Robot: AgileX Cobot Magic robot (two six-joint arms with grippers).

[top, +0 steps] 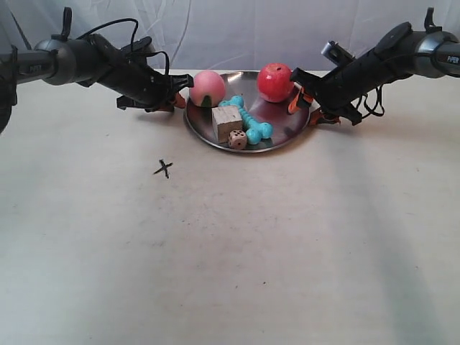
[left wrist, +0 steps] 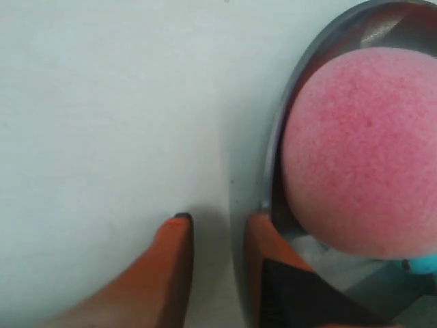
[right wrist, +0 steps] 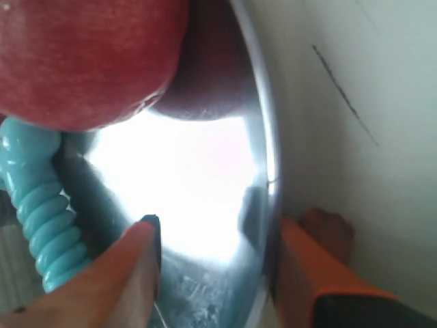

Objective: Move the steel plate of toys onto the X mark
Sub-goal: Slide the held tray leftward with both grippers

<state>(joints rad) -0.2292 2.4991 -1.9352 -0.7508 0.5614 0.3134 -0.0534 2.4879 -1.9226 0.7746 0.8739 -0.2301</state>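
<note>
Left tool, right tool flanking steel plate

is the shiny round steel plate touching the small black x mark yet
Apart. The exterior view shows bare table between the shiny round steel plate and the small black hand-drawn X mark.
</note>
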